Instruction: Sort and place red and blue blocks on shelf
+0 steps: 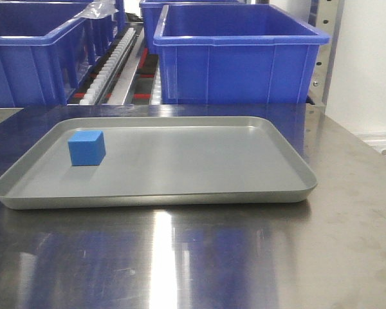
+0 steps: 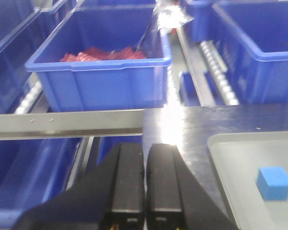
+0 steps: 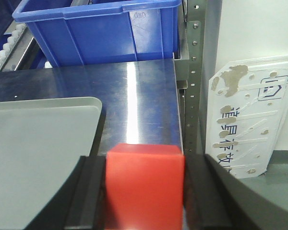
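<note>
The light blue block point(image 1: 87, 148) sits on the grey tray point(image 1: 180, 196) near its left side; it also shows in the left wrist view point(image 2: 273, 183). My left gripper point(image 2: 145, 151) is shut and empty, above the steel tabletop's left edge, left of the tray point(image 2: 230, 143). The shelf's brushed-metal crossbar point(image 2: 67, 123) with two small screws lies just ahead of it. My right gripper point(image 3: 144, 165) is shut on the red block point(image 3: 144, 184), held above the tabletop by the tray's right corner point(image 3: 62, 108). Neither gripper shows in the front view.
Big dark-blue bins point(image 1: 238, 55) stand on the shelf's white roller tracks point(image 1: 112, 61) behind the tabletop point(image 1: 193, 257). One bin point(image 2: 103, 72) holds red pieces. A perforated steel post point(image 3: 196, 72) and a white panel point(image 3: 249, 115) stand to the right.
</note>
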### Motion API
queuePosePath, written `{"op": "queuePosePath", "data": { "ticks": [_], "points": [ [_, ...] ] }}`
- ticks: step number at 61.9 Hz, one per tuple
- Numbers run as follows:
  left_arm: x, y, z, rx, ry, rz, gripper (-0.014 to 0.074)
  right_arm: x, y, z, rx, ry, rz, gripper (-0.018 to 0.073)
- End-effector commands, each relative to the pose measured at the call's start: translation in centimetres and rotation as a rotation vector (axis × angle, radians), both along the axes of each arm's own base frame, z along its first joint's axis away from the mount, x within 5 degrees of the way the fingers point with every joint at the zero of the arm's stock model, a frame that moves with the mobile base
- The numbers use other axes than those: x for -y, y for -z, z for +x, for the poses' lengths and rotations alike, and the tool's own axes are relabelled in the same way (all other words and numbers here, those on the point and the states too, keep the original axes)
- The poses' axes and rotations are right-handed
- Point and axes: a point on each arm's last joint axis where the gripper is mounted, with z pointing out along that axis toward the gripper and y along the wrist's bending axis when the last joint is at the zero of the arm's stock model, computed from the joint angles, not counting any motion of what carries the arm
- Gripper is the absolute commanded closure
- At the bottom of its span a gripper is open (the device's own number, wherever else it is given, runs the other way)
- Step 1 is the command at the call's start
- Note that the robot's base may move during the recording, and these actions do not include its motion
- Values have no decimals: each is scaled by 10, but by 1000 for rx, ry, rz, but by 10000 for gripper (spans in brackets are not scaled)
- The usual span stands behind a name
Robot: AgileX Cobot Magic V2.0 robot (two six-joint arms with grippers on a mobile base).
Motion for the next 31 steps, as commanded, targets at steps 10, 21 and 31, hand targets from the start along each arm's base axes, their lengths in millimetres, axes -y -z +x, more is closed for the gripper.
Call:
{"op": "queuePosePath", "data": {
  "ticks": [10, 21, 31],
  "points": [
    [5, -49, 46, -72, 2, -13, 472, 1, -19, 1, 127, 10, 0, 508],
    [7, -42, 57, -128, 3, -25, 472, 1, -19, 1, 127, 10, 0, 508],
    [6, -40, 57, -152, -3, -29, 472, 1, -19, 1, 127, 10, 0, 508]
  ]
}}
